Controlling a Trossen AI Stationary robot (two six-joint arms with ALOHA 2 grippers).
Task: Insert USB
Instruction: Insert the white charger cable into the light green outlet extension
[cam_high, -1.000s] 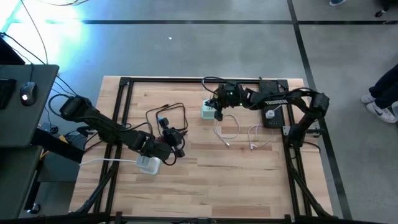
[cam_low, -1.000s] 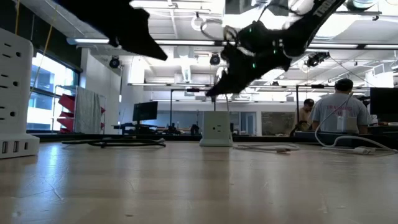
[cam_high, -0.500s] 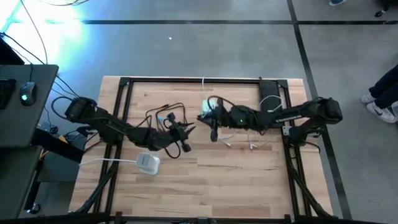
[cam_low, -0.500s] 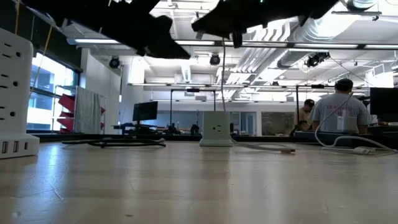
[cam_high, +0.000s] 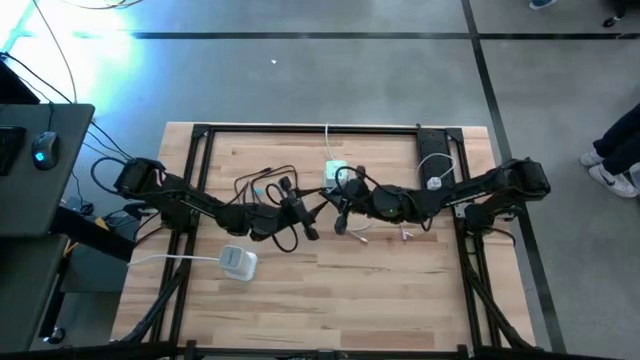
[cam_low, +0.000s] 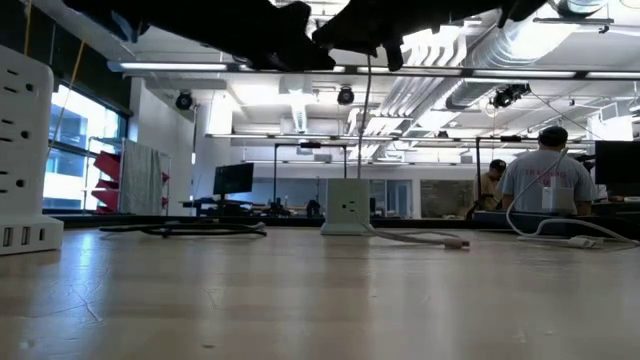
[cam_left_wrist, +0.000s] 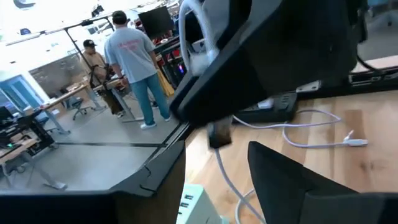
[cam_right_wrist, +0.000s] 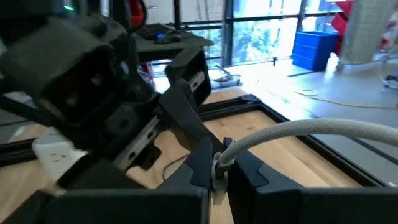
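Right gripper: clamping the white cable just behind its plug, held above mid-table.
Left gripper: fingers standing apart, holding nothing, facing the right gripper and nearly meeting it.
Plug axis: seemingly hanging downward, though the tip is hard to read.
Charger block: sitting just behind both grippers, the right gripper being nearer.
Second charger: lying near the front-left.

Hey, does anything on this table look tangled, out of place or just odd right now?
Nothing looks damaged or spilled. The oddest thing is a white cable lifted off the table, pinched in the right end effector mid-table, close to the open left end effector. A black cable lies in loose loops near the white power cube.
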